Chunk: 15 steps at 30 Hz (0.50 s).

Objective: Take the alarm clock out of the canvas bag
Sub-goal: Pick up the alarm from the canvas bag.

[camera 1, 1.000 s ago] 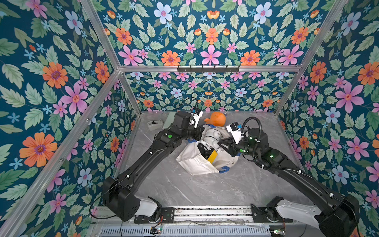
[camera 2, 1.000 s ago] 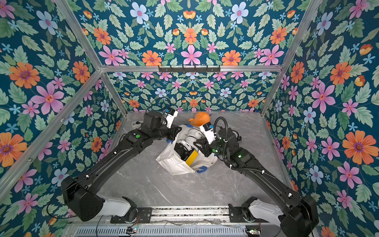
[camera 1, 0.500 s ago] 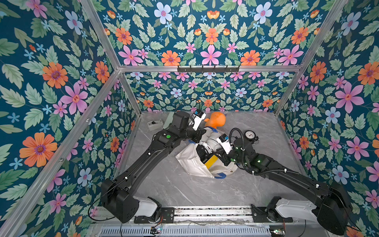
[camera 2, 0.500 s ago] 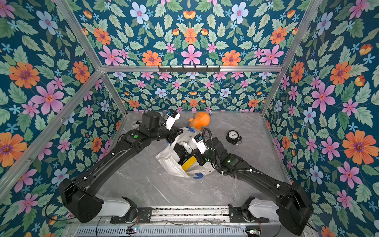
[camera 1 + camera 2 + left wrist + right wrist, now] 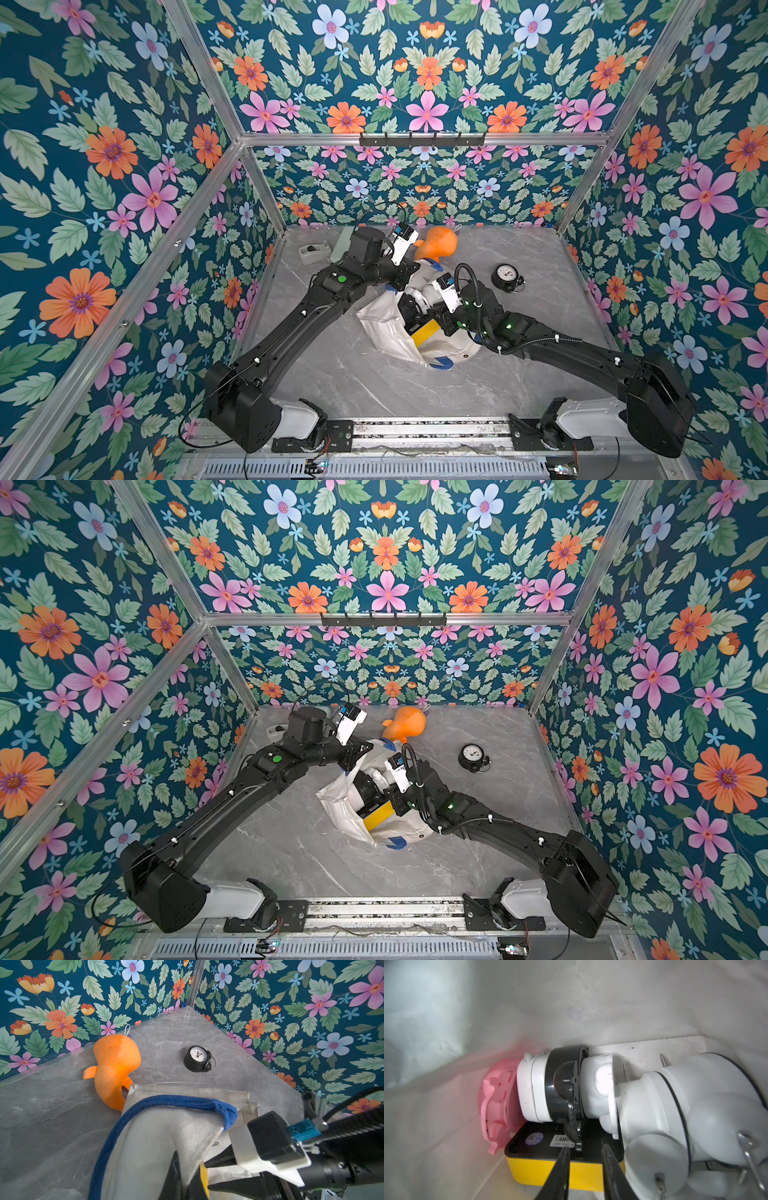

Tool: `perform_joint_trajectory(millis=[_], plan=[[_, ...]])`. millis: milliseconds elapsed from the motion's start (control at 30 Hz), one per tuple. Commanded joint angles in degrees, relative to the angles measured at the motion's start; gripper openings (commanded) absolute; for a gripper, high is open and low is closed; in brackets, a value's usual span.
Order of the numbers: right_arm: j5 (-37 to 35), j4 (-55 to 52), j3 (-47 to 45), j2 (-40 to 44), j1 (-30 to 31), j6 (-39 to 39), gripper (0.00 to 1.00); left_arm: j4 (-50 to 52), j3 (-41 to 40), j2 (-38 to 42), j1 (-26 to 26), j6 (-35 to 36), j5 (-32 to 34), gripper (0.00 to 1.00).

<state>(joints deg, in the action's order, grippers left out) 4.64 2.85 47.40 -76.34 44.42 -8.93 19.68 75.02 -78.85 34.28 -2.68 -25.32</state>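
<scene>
Centrally, canvas bag (image 5: 386,328) lay open-mouthed on the counter (image 5: 332,374). Left fingers (image 5: 173,1180) were clamped on its rim. Right fingers (image 5: 559,1167) stood apart inside it. Black alarm clock (image 5: 506,277) sat outside on the counter, clear of the bag.

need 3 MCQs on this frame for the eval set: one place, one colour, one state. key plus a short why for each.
1. The small black round alarm clock is: A) inside the off-white canvas bag; B) on the grey marble tabletop, apart from the bag; C) under the bag.
2. The bag's strap handle is: A) red; B) blue; C) green.
3. The right hand is: A) inside the bag, jaws apart, empty; B) shut on the clock; C) parked outside the bag.

Key:
1. B: both top views show the clock on bare table beside the bag.
2. B: the left wrist view shows a blue strap.
3. A: the right wrist view shows parted fingers among the bag's contents.
</scene>
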Motion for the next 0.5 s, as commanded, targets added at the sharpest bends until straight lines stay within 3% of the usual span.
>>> perform_joint_trajectory(millis=[0,467], plan=[[-4.5,3.1,1.4,-1.4,0.0,-2.6,0.29,-7.1,0.2,0.4,0.0,-0.5,-2.2,0.0],[-5.9,2.8,7.1,-9.3,0.1,-3.6,0.28,-7.7,-1.1,1.1,0.0,-1.3,-3.7,0.0]])
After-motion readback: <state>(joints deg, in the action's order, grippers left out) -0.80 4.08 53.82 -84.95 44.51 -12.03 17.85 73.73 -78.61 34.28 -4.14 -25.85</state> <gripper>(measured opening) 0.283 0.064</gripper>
